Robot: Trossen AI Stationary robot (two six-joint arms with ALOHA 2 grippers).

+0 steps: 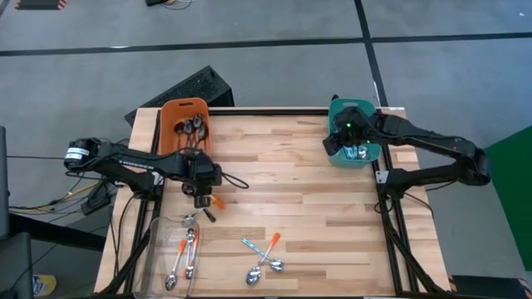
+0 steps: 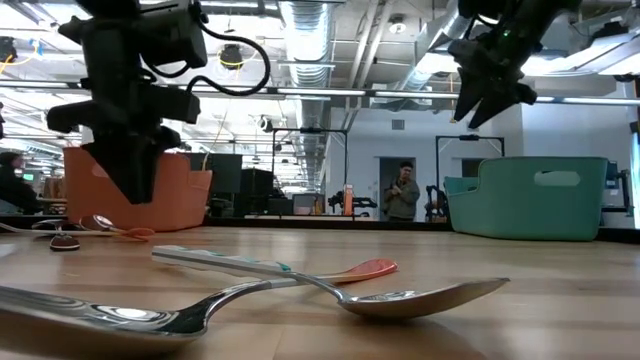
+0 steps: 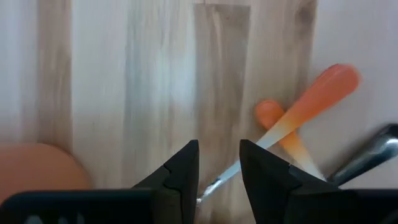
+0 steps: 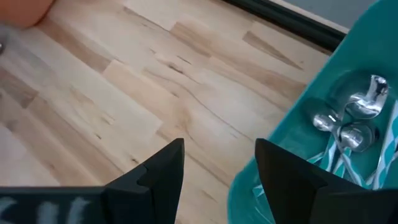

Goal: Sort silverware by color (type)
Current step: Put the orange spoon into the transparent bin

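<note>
My left gripper [image 1: 203,198] [image 3: 219,169] points down over crossed orange-handled spoons [image 3: 323,93] on the wood left of centre. Its fingers stand open on either side of one spoon's thin metal neck [image 3: 231,171]. A second orange handle [image 3: 271,116] lies under the first, with a metal handle [image 3: 373,155] beside them. My right gripper [image 1: 337,139] [image 4: 219,163] hangs open with nothing in it at the left rim of the teal bin [image 1: 371,156], which holds light-blue-handled spoons [image 4: 354,124]. The orange bin [image 1: 170,124] holds dark spoons [image 1: 193,126]. My left gripper comes from above, pointing down, with the orange-handled spoon's metal neck [image 3: 214,183] running between its fingers and across them. The spoon lies flat on the table. Whether either finger touches the neck, I cannot tell.
A clear tray [image 1: 154,241] at the near left holds spoons with orange handles [image 1: 184,249]. A light-blue-handled spoon [image 1: 252,247] and an orange-handled spoon [image 1: 273,242] lie crossed near the front edge. Bare wood spans the middle. A person [image 2: 403,192] stands far behind the table.
</note>
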